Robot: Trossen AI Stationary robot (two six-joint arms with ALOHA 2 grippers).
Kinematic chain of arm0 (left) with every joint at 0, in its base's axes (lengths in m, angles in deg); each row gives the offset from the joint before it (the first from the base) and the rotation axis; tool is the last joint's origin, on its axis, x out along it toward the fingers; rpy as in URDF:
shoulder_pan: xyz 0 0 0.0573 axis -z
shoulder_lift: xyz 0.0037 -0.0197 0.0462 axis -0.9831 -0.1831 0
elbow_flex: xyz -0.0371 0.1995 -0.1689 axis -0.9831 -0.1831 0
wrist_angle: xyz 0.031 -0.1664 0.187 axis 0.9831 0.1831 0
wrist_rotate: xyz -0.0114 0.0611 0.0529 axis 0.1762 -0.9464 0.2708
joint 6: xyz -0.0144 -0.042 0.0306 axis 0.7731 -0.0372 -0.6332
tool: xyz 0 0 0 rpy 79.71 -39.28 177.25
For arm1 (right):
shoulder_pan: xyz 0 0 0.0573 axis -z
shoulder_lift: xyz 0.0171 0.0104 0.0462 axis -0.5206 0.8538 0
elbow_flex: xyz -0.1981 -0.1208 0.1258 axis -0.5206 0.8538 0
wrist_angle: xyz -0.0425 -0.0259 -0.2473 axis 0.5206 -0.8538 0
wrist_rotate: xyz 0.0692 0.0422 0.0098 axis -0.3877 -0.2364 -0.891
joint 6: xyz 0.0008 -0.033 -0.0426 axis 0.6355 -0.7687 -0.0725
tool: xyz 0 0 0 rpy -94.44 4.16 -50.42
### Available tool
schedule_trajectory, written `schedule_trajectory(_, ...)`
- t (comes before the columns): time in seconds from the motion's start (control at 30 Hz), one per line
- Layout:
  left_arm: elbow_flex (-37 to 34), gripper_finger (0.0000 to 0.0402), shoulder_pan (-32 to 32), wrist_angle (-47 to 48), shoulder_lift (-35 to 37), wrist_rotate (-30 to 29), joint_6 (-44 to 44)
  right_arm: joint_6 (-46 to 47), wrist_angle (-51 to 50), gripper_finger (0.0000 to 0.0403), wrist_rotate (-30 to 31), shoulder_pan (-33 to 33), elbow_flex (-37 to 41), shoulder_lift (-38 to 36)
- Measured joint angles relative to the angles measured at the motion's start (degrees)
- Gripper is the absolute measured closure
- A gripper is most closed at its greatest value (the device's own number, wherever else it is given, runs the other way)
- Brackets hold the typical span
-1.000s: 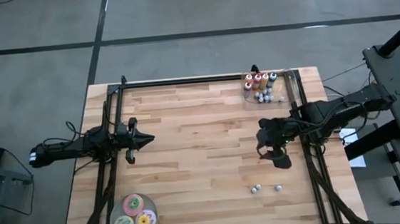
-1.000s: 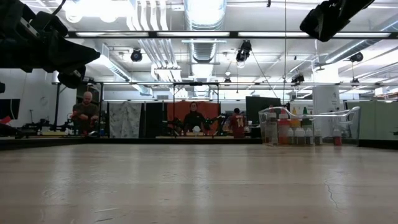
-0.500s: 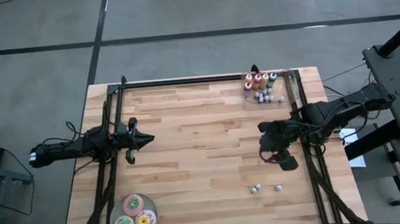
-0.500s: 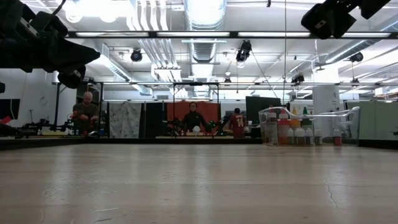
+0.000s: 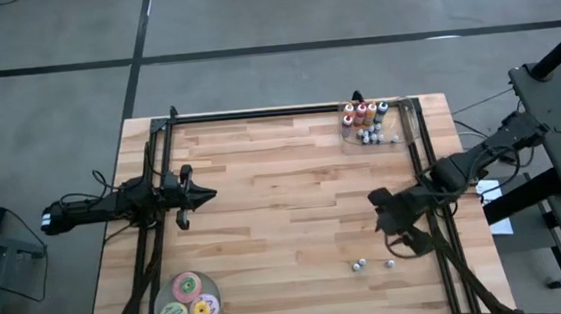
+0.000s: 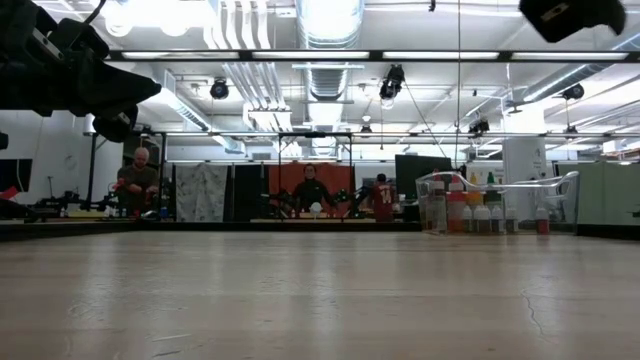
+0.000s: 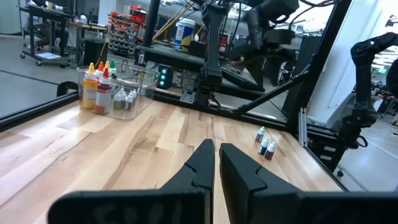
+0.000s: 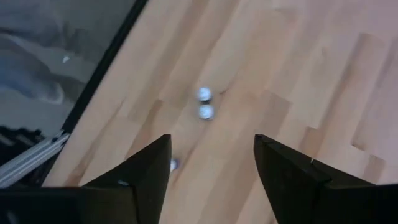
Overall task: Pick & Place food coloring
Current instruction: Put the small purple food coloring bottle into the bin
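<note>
- High view shows three loose food coloring bottles [image 5: 372, 264] standing on bare wood near the table's [image 5: 283, 187] front right corner, two touching and one just apart.
- More bottles stand in a clear box [image 5: 368, 122] at the back edge, toward the right corner.
- Right gripper [image 5: 399, 230] has swung from mid-table toward the front edge over the last second and now hangs just behind the loose three.
- Its fingers have spread wider on the way; the right wrist view shows them apart, empty, with two pale caps [image 8: 204, 103] between them below.
- That looks like the approach to a pick: nothing is grasped yet, and a descent onto one bottle remains.
- The touching pair may make a clean single grasp awkward.
- Right arm reaches in from the right edge, wrist angled downward.
- Left gripper [image 5: 207, 194] waits level near the left edge, fingers together and empty.
</note>
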Motion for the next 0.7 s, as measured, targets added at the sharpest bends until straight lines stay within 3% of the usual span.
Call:
schedule_trajectory(0.27,0.0,0.0402,0.0,0.0,0.0,0.0,0.0,3.2,0.1,0.0153,1.9,-9.9,0.9,0.0)
schedule_trajectory(0.47,0.0,0.0402,0.0,0.0,0.0,0.0,0.0,10.0,0.6,0.0155,9.1,-17.3,1.9,1.2)
schedule_trajectory(0.7,0.0,0.0402,0.0,-0.1,0.0,0.0,0.0,18.3,1.5,0.0157,10.6,-21.4,2.4,5.8)
